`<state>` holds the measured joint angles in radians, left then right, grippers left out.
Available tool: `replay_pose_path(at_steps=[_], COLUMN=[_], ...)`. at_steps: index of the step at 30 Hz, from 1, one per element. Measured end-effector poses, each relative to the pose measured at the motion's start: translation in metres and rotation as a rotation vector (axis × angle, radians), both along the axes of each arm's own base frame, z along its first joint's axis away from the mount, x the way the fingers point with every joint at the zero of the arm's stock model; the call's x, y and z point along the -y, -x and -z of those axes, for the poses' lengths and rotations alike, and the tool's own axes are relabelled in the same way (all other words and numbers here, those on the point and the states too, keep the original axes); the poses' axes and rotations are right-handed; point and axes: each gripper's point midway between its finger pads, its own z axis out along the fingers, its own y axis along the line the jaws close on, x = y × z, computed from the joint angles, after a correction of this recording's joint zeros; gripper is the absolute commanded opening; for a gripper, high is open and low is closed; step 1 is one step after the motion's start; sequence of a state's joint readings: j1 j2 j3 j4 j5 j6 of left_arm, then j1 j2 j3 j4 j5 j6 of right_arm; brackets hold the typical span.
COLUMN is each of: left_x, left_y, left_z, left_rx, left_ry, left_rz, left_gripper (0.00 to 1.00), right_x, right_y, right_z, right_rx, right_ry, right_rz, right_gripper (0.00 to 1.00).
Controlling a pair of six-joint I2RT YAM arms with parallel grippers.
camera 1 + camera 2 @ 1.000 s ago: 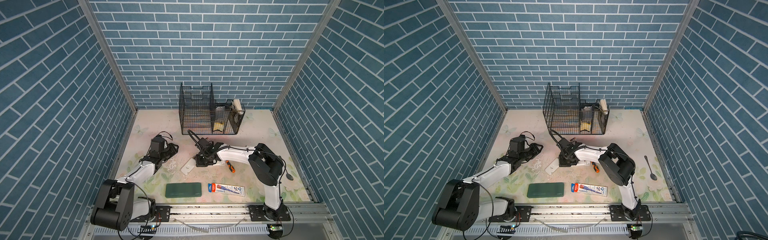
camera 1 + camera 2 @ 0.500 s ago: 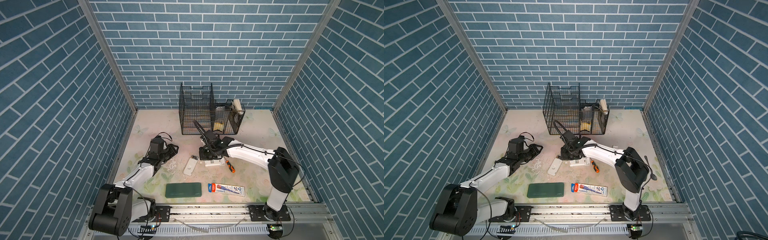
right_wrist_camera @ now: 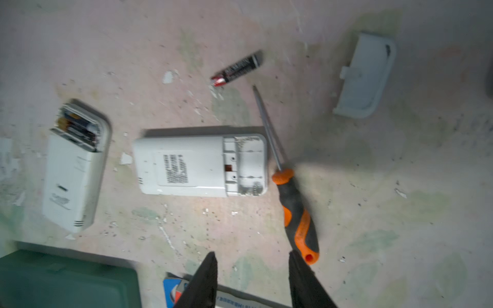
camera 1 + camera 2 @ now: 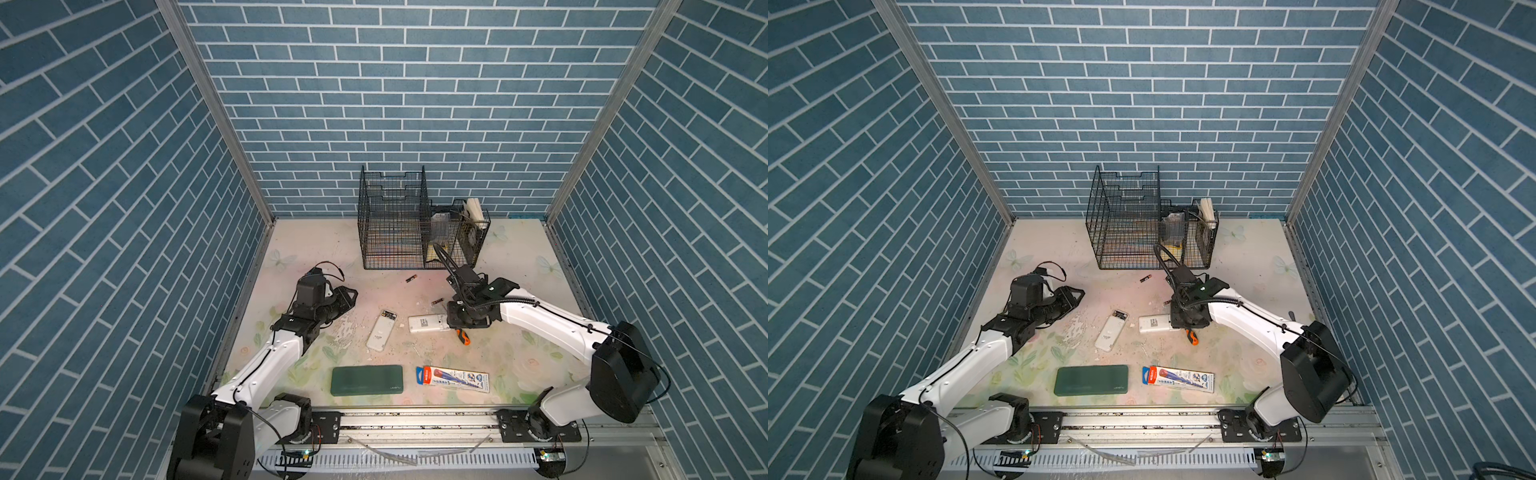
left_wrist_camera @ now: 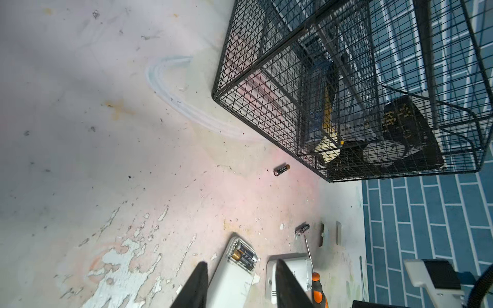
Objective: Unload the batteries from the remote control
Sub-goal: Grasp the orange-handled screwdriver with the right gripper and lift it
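Mid-tabletop, remotes: two white ones lay backs up, covers off. The empty remote (image 4: 428,323) showed a bare bay; the full remote (image 4: 381,330), just left of it, was loaded.
Batteries: the far battery (image 4: 411,279) lay loose toward the back edge, just before the rack (image 4: 392,224). The near battery (image 3: 236,69) lay loose just behind the empty remote, by the screwdriver (image 3: 296,213) tip. The bay pair (image 5: 244,256) sat in the full remote.
Right gripper (image 3: 250,256): above the screwdriver and the empty remote's bay end, jaws parted, nothing between them.
Left gripper (image 5: 240,262): off toward the left edge, pointing at the full remote, jaws narrowly parted and empty.
Changed: a second ago the right jaws were shut and crouched low over the remotes, hiding the empty one. Since then they had opened and drawn back (the elbow swung out toward the right edge). The left gripper had barely stirred.
Meaning: the right jaws had been shut on nothing, so no battery was let go. One remote looked finished, so about half the job remained: the bay pair.
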<state>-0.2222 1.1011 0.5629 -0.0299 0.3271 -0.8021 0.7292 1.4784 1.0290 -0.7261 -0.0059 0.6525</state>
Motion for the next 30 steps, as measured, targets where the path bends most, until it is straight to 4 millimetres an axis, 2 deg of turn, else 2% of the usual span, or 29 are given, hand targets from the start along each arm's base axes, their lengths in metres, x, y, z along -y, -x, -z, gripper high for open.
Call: replay_pose_path(at_steps=[7, 16, 22, 30], left_x=[0.002, 0.003, 0.003, 0.004], left_y=[0.001, 0.001, 0.001, 0.001], left_z=[0.002, 0.007, 0.008, 0.010], left_rx=[-0.014, -0.030, -0.035, -0.042], left_ry=[-0.016, -0.020, -0.019, -0.017], left_rz=[0.006, 0.004, -0.001, -0.002], left_gripper=[0.41, 0.40, 0.39, 0.39], right_x=[0.020, 0.023, 0.026, 0.031], right_y=[0.009, 0.015, 0.015, 0.010], right_z=[0.027, 0.055, 0.065, 0.070], right_rx=[-0.059, -0.124, -0.139, -0.142], right_ry=[0.060, 0.092, 0.093, 0.065], right_rz=[-0.002, -0.025, -0.022, 0.007], right_gripper=[0.45, 0.44, 0.42, 0.34])
